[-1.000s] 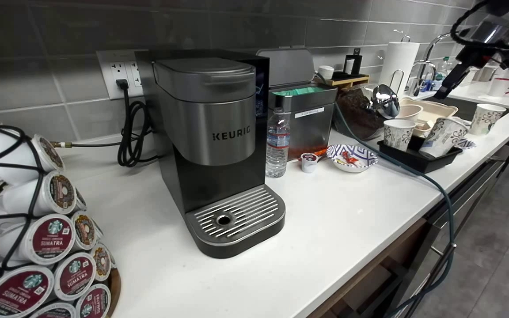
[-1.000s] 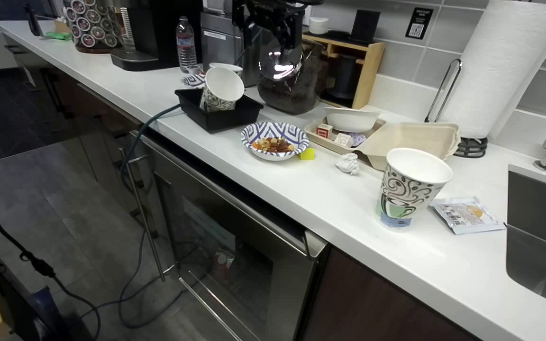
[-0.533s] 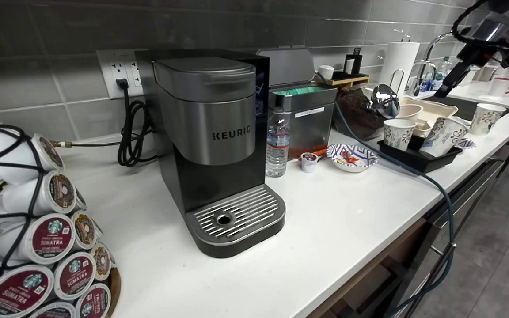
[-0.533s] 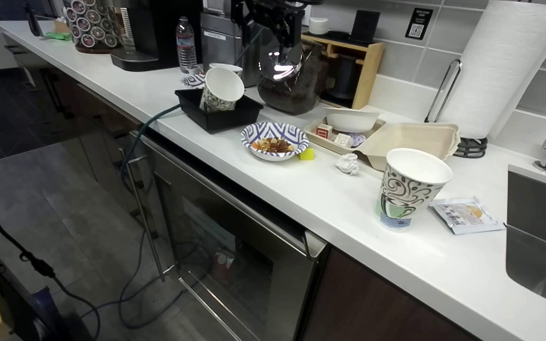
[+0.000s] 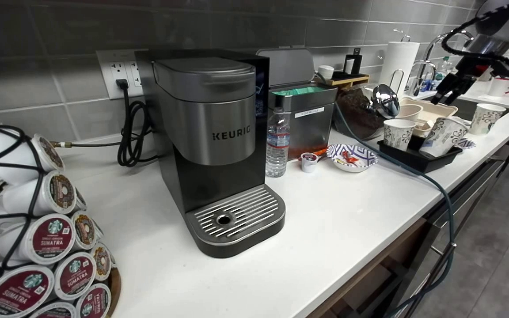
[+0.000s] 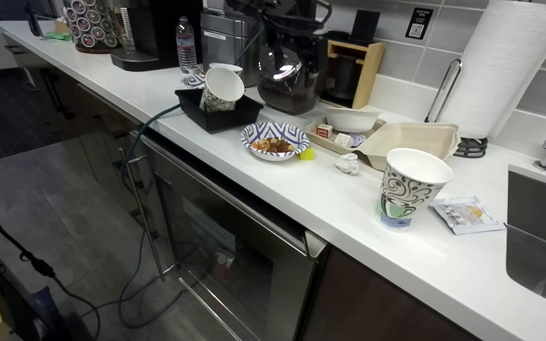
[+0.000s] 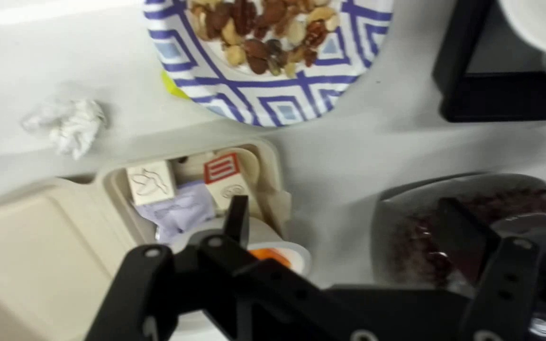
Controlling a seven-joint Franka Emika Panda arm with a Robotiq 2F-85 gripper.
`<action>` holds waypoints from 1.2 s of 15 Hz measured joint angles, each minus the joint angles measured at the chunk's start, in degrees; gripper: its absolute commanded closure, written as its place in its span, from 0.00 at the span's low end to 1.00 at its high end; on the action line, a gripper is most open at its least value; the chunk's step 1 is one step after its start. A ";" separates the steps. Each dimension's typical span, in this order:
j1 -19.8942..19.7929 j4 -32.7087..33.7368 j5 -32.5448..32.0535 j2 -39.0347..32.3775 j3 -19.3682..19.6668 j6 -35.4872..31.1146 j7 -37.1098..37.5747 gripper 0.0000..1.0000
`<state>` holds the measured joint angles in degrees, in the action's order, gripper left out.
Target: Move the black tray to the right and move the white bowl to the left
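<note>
Gray tile [image 6: 398, 61] backs a crowded white counter [image 6: 339, 199], where the gripper [image 7: 344, 203] I run from a distance hangs released with its jaws spread wide, one finger showing over the takeout box [image 7: 40, 251] and the other over the jar [image 7: 405, 246] in the wrist view. Along the counter's front sits the tray [image 6: 232, 119], two cups [image 5: 398, 134] inside it, one upright and one tilted. Just beside the tray, on the side toward the sink [image 6: 538, 203], sits the bowl [image 6: 280, 130], nuts [image 6: 273, 145] heaped in its middle and a yellow piece [image 6: 306, 154] close by.
</note>
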<state>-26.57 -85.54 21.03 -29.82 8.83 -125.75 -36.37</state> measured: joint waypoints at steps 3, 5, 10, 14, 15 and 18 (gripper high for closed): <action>-2.14 5.56 -2.84 -6.18 2.12 0.70 6.96 0.00; -4.83 10.75 -4.95 -9.74 2.81 7.45 9.08 0.00; -10.52 19.10 -4.94 -14.28 0.79 21.84 7.10 0.00; -9.78 18.91 -5.05 -14.16 0.91 21.78 8.45 0.00; -9.22 18.58 -5.33 -14.12 1.24 21.69 10.42 0.00; -6.76 16.30 -6.53 -13.68 2.70 20.97 17.21 0.00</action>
<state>-33.33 -69.24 14.50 -43.49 11.52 -104.78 -19.16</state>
